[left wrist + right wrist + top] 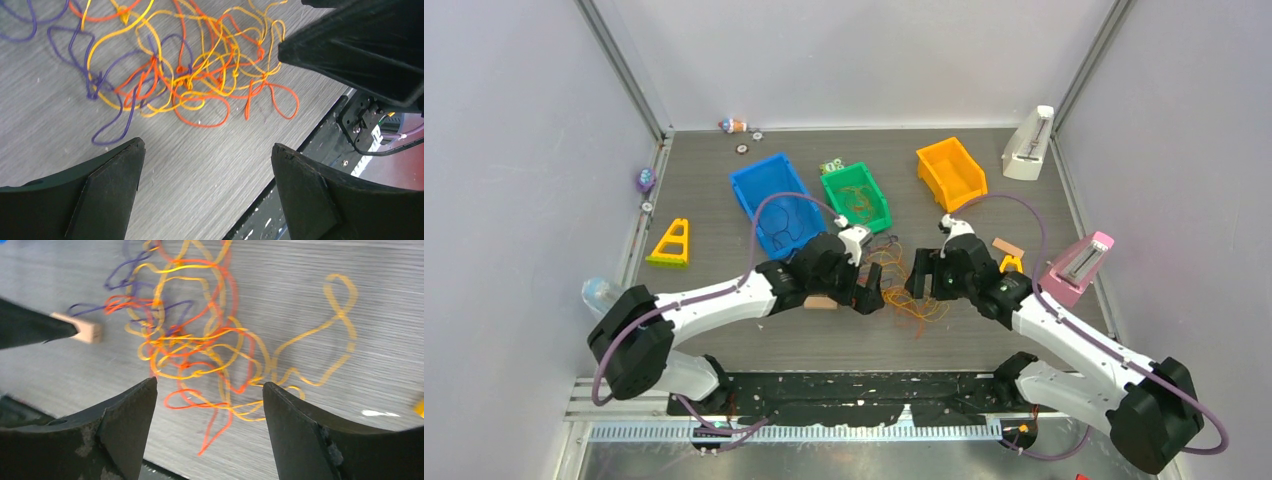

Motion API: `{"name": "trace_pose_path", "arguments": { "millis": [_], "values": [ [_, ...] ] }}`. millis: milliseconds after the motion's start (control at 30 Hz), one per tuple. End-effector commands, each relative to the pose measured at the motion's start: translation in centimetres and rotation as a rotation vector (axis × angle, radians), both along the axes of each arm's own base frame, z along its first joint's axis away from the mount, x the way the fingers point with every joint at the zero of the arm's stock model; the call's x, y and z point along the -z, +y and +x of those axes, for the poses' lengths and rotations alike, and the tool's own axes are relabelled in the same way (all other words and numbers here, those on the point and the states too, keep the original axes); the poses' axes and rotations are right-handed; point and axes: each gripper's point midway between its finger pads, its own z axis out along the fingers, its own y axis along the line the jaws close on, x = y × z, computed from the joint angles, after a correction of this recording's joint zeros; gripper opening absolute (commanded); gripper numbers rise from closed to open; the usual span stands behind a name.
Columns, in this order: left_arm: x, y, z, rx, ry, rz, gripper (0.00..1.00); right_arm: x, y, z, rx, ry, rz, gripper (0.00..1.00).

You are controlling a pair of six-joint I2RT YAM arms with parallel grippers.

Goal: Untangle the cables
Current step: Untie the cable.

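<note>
The cables (902,283) lie as a loose tangle of orange, yellow, red and purple strands on the grey table, between my two grippers. In the left wrist view the tangle (190,75) lies beyond my open, empty left gripper (207,150), not between the fingers. In the right wrist view the tangle (200,340) spreads just ahead of my open right gripper (209,387); its nearest orange loops reach between the fingertips. My left gripper (871,285) is at the tangle's left, my right gripper (919,275) at its right. More strands lie in the green bin (856,197) and the blue bin (774,203).
An orange bin (951,172) stands at the back right. A small wooden block (820,302) lies by the left gripper and shows in the right wrist view (85,330). A yellow triangular piece (671,243) is at left, white (1028,145) and pink (1079,266) stands at right.
</note>
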Motion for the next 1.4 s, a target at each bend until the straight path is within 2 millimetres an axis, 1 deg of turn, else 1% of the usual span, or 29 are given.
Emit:
{"name": "trace_pose_path", "arguments": {
  "millis": [0,67,133,267,333,467,567,700,800,833,900,1033,1200,1300,1333,1367],
  "values": [
    [-2.9,-3.1,2.1,0.035,-0.119,-0.064,0.98,0.9,-4.7,0.4,0.14,0.029,-0.17,0.83],
    [-2.6,-3.7,2.5,0.039,-0.121,-0.054,0.98,1.7,-5.1,0.3,0.154,0.052,-0.171,0.83],
    [-2.3,-4.3,3.1,0.034,-0.124,-0.044,0.98,2.3,-5.1,0.3,0.156,0.073,-0.16,0.83],
    [-1.9,-5.2,3.6,0.034,-0.122,-0.035,0.98,2.9,-5.1,0.5,0.166,0.09,-0.155,0.82],
    [-2.1,-5.9,4.0,0.035,-0.137,-0.05,0.98,3.1,-5.5,0.8,0.182,0.094,-0.171,0.82],
    [-1.1,-6.2,4.4,0.028,-0.126,-0.022,0.98,3.6,-7.0,1.6,0.247,0.103,-0.214,0.8],
    [-0.8,-6.4,4.4,0.031,-0.126,-0.013,0.98,3.9,-8.2,2.2,0.301,0.134,-0.192,0.78],
    [-0.6,-6.7,4.7,0.029,-0.134,-0.008,0.98,3.7,-9.0,2.8,0.33,0.15,-0.127,0.76],
    [-0.2,-7.0,5.0,0.028,-0.13,0.01,0.98,3.9,-9.1,3.0,0.332,0.151,-0.115,0.74],
    [0.4,-6.8,5.0,0.029,-0.117,0.035,0.97,4.2,-9.0,2.9,0.326,0.164,-0.111,0.71],
    [1.2,-6.6,5.1,0.021,-0.099,0.074,0.96,4.6,-8.0,2.7,0.289,0.188,-0.074,0.68],
    [1.6,-6.3,5.3,0.002,-0.098,0.086,0.93,5.4,-7.1,3.2,0.264,0.203,-0.044,0.65],
    [0.8,-5.3,5.5,-0.036,-0.132,0.077,0.91,7.0,-6.9,4.2,0.301,0.251,-0.053,0.64],
    [-0.3,-4.0,5.9,-0.086,-0.191,0.068,0.9,7.6,-6.9,4.8,0.33,0.259,-0.068,0.64],
    [-0.7,-3.5,5.9,-0.097,-0.205,0.068,0.89,8.2,-7.2,4.8,0.342,0.265,-0.105,0.64],
    [-1.0,-2.9,5.9,-0.11,-0.219,0.069,0.89,8.2,-7.4,4.9,0.348,0.265,-0.127,0.64]
  ]
}}
